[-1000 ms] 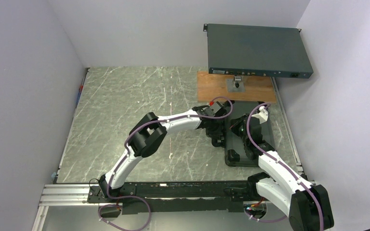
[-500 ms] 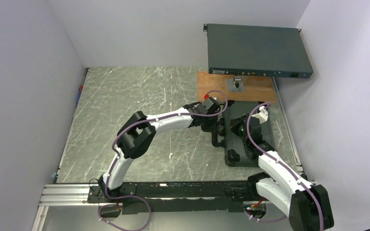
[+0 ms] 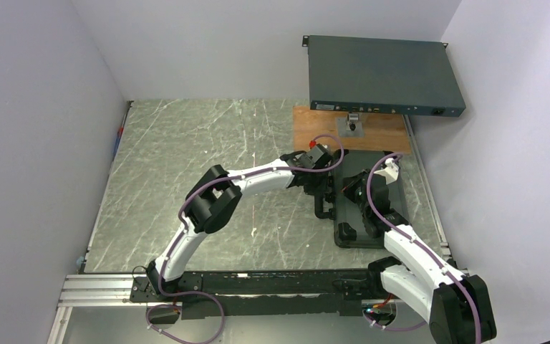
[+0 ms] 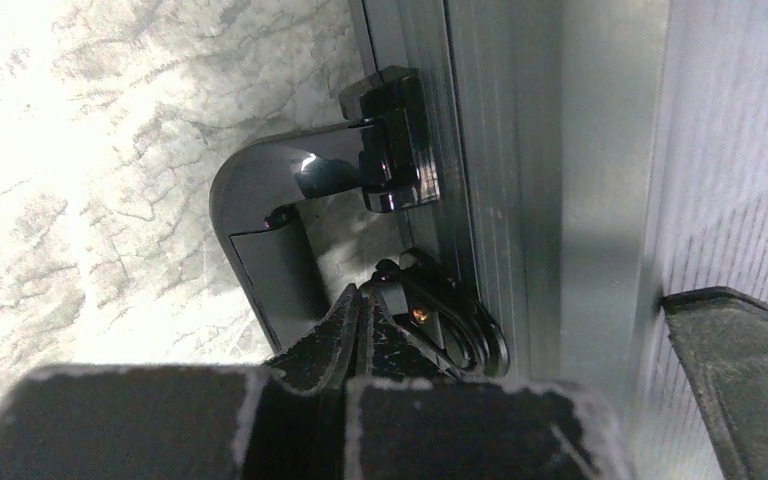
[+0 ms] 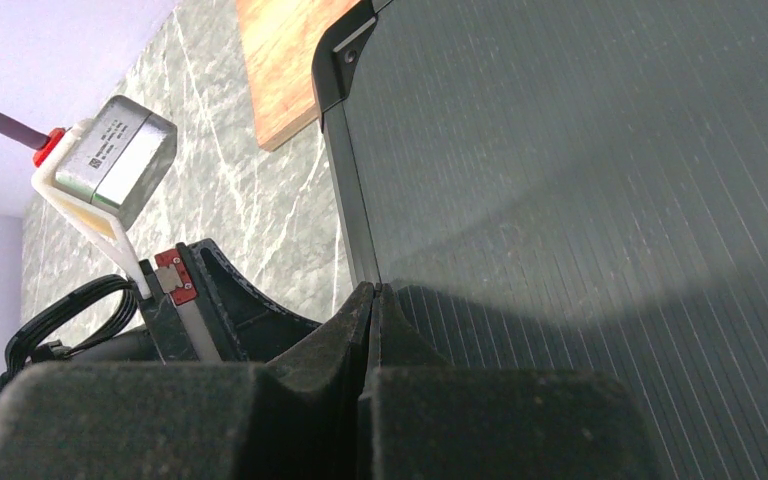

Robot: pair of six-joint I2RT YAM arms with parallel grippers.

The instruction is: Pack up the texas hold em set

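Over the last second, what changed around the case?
The left gripper, shut, shifted slightly farther out along the case beside its handle. The right gripper stayed shut over the lid; the case stayed closed and unmoved.

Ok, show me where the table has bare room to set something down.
Bare: the marble table between the left wall and the left arm, back to the rear wall beside the wooden board; also the patch between that arm, the case and the near rail. Crowded: the right side, the left hand and right hand at the case.
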